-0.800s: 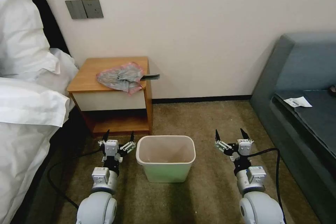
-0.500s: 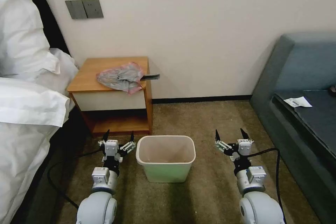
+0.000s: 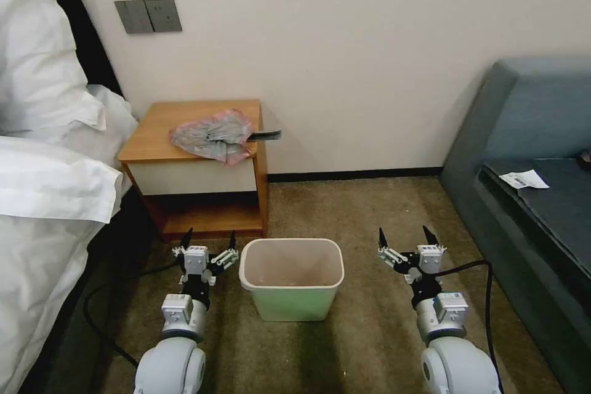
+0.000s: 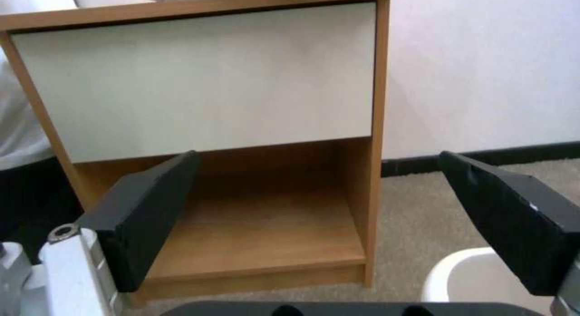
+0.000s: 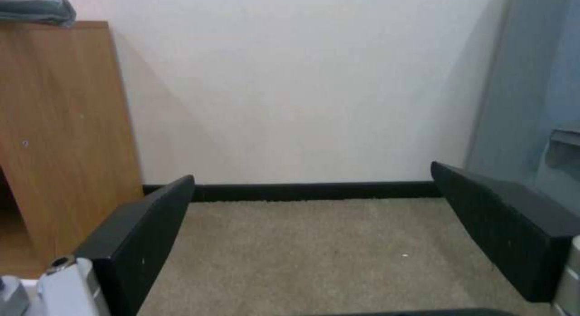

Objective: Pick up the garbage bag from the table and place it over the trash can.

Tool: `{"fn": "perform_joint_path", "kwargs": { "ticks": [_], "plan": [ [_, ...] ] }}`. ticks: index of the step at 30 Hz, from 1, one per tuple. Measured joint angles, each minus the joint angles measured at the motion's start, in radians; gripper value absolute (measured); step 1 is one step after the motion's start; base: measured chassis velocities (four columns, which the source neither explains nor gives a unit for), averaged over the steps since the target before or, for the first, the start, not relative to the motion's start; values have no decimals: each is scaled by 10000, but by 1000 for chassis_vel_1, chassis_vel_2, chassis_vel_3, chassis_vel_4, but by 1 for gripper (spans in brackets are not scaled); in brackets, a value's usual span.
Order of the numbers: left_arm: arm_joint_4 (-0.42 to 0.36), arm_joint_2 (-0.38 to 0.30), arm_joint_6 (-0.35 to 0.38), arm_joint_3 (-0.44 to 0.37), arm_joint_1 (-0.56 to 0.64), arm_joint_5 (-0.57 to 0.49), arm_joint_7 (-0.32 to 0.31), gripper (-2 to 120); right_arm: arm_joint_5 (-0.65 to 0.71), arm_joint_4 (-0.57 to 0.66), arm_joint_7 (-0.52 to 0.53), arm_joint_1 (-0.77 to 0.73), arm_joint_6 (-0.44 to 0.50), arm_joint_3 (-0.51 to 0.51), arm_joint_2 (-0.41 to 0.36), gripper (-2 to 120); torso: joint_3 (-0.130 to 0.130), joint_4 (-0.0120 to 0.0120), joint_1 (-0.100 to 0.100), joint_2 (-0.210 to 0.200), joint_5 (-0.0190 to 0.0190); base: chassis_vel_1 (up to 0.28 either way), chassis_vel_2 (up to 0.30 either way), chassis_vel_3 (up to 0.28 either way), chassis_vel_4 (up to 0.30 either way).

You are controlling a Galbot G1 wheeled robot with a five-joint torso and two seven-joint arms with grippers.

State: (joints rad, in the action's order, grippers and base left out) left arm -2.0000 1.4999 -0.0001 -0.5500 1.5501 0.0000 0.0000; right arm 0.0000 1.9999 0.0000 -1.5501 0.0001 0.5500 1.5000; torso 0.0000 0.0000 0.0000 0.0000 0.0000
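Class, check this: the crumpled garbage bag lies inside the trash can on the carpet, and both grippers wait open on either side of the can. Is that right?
One thing is wrong. The garbage bag lies on the table, not in the trash can, as the head view shows. The left gripper and right gripper do wait open beside the can.
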Motion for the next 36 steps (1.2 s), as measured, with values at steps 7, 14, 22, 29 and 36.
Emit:
{"fn": "perform_joint_path", "kwargs": {
  "ticks": [7, 14, 22, 29, 36],
  "plan": [
    [0, 0, 0, 0, 0, 0, 0, 99, 0, 0, 0, 0, 0, 0, 0, 100, 0, 0, 0, 0, 0, 0, 0, 0, 0],
    [0, 0, 0, 0, 0, 0, 0, 99, 0, 0, 0, 0, 0, 0, 0, 100, 0, 0, 0, 0, 0, 0, 0, 0, 0],
    [0, 0, 0, 0, 0, 0, 0, 99, 0, 0, 0, 0, 0, 0, 0, 100, 0, 0, 0, 0, 0, 0, 0, 0, 0],
    [-1, 0, -53, -95, 12, -70, 12, 99, -16, 0, 0, -36, 79, 7, 2, 100, 0, 0, 0, 0, 0, 0, 0, 0, 0],
    [-247, 58, -1431, -2092, 523, -1502, 780, 100, -396, 88, 35, -1035, 2002, 372, 125, 100, 0, 1, 0, 0, -2, 0, 0, 0, 0]
  ]
}}
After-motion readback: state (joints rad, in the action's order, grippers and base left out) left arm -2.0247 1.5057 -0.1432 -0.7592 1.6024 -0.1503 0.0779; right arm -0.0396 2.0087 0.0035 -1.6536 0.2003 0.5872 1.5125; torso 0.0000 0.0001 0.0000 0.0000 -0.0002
